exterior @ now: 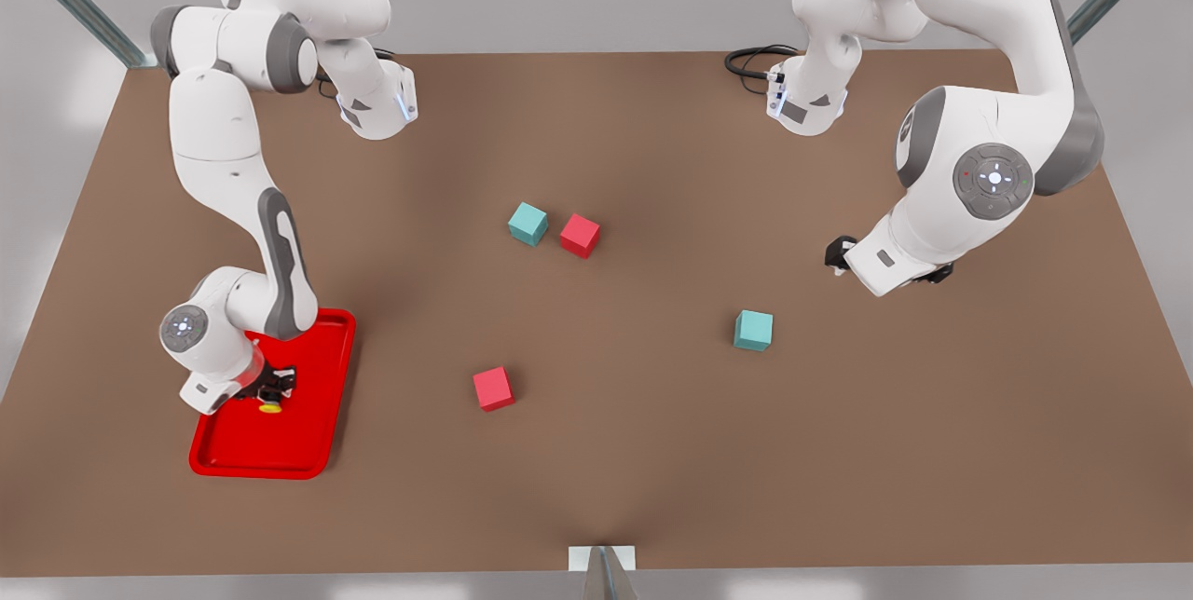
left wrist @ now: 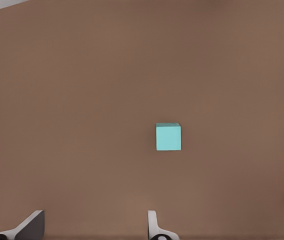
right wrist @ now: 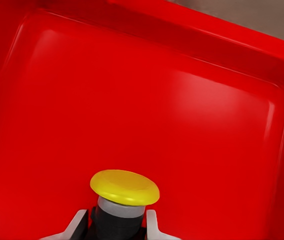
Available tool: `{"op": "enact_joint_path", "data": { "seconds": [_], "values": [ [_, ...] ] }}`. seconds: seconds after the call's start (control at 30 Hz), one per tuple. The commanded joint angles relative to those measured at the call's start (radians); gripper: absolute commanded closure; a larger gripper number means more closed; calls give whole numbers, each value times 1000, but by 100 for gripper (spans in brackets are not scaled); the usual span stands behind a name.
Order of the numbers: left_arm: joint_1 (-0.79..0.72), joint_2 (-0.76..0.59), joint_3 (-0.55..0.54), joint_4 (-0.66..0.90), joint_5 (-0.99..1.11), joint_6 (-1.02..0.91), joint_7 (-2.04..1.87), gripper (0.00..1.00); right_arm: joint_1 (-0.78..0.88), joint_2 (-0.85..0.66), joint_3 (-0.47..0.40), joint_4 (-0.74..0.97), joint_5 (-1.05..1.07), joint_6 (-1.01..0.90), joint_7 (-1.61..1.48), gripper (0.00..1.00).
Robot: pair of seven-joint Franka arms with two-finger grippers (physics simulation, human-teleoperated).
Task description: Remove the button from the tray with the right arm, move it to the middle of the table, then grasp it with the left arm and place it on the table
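Observation:
The red tray [exterior: 322, 432] lies near the table's [exterior: 615, 451] front corner at the front view's left. In it sits the button [exterior: 270, 407], a yellow cap on a black body [right wrist: 124, 187]. My right gripper [exterior: 272, 388] reaches down into the tray [right wrist: 157, 100]. Its two fingers press against either side of the button's black body, so my right gripper [right wrist: 114, 226] is shut on it. Whether the button is off the tray floor I cannot tell. My left gripper [exterior: 885, 276] waits over the table at the front view's right; the left wrist view shows it [left wrist: 94, 230] open and holding nothing.
A teal cube [exterior: 527, 223] and a red cube [exterior: 580, 235] sit side by side mid-table. Another red cube [exterior: 492, 388] lies right of the tray. A teal cube [exterior: 753, 330] [left wrist: 168, 137] rests near my left gripper. A black cable [exterior: 750, 64] lies at the back edge.

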Motion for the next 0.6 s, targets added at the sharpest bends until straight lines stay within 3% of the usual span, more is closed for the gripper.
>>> {"op": "enact_joint_path", "data": {
  "seconds": [0.0, 0.1, 0.2, 0.37, 0.47, 0.57],
  "values": [
    [-1, -1, 1, 0, 1, -1, -4, 0, 13, -3, 4, 55, -17, -62, -25, 59],
    [-1, -1, 1, 0, 1, -1, -4, 0, 59, -23, 5, 133, -9, -153, -4, 59],
    [-1, -1, 1, 2, 1, -1, -4, 0, 78, -66, 76, 184, -18, -282, 62, 59],
    [-7, -1, 1, 2, 1, -1, -6, 0, 282, -86, 81, 274, -17, -523, 483, 59],
    [-7, -1, 1, 2, 1, -1, -6, 0, 474, -84, 87, 277, -9, -523, 868, 59],
    [-7, -1, 1, 2, 1, -1, -7, 0, 562, -67, 173, 355, -14, -508, 1210, 58]
  ]
}}
